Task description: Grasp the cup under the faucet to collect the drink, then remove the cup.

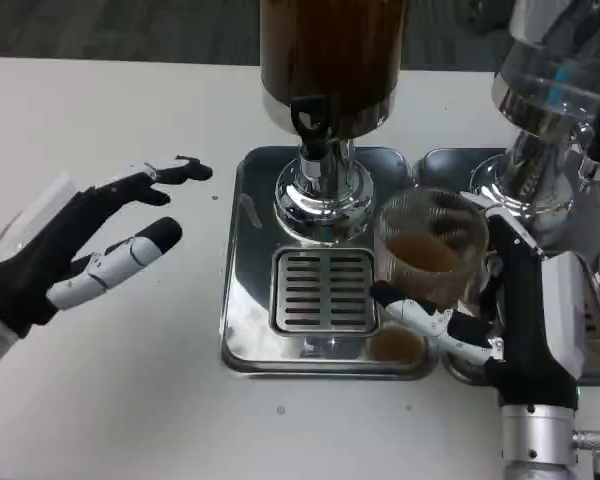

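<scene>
**Right hand holds cup beside faucet**

Right hand [500, 320] grips the clear cup [430, 250], brown drink inside, over the steel tray [242, 330], right of the grate [325, 290]. Left hand [80, 250] hovers over counter [100, 400], fingers spread, holding nothing. Faucet [312, 125] behind, left of cup.

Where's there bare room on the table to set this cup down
Bare white table runs along the near edge in front of the steel drip tray, and between the tray and the open left hand. It is crowded to the right, where the right hand holds the cup beside the second dispenser.
</scene>
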Robot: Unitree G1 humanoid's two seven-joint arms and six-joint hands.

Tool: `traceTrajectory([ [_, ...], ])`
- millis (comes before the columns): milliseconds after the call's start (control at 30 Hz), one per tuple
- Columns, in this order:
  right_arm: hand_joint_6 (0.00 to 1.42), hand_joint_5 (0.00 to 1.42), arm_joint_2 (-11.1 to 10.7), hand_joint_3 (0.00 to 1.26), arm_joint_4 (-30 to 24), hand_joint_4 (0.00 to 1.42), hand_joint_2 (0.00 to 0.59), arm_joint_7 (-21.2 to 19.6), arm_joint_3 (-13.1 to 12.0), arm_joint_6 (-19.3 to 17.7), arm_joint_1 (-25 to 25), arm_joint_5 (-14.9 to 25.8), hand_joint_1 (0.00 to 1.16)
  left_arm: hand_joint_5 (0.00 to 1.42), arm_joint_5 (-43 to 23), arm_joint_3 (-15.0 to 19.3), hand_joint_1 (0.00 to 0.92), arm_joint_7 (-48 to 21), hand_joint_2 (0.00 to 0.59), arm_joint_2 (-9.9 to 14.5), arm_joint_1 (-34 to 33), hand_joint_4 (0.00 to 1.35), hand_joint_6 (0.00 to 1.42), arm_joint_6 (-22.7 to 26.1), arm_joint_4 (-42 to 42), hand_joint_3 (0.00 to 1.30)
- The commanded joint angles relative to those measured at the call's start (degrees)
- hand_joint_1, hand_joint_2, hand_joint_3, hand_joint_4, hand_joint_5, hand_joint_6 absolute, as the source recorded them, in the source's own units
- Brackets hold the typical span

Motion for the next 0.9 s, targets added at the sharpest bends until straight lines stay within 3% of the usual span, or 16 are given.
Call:
traceTrajectory([
  [33,1.38,1.03,0.1,0.58,-5.1,0.81,0.231,0.8,-0.7,-0.7,2.0,0.2,0.83,0.17,-2.4,0.6,0.000,-1.3,0.208,0.8,3.0,0.15,0.29,-1.8,-3.1,0.27],
  [433,1.39,1.03,-0.6,0.59,-16.2,0.81,0.223,6.1,-3.1,-0.2,8.8,0.8,0.83,0.11,-4.0,0.9,0.000,-2.1,0.181,3.1,11.0,0.08,0.23,-5.1,-12.2,0.22],
  [733,1.40,1.05,-0.5,0.60,-22.3,0.82,0.218,10.5,-4.8,-0.1,12.4,1.8,0.84,0.00,-1.7,0.4,0.000,-2.0,0.156,5.2,14.7,0.00,0.14,-8.6,-16.9,0.14],
  [900,1.40,1.05,-0.5,0.61,-25.4,0.82,0.217,12.8,-5.7,-0.3,14.4,2.5,0.84,0.00,3.3,1.1,0.000,-1.9,0.151,7.6,15.5,0.00,0.08,-12.5,-19.6,0.07],
])
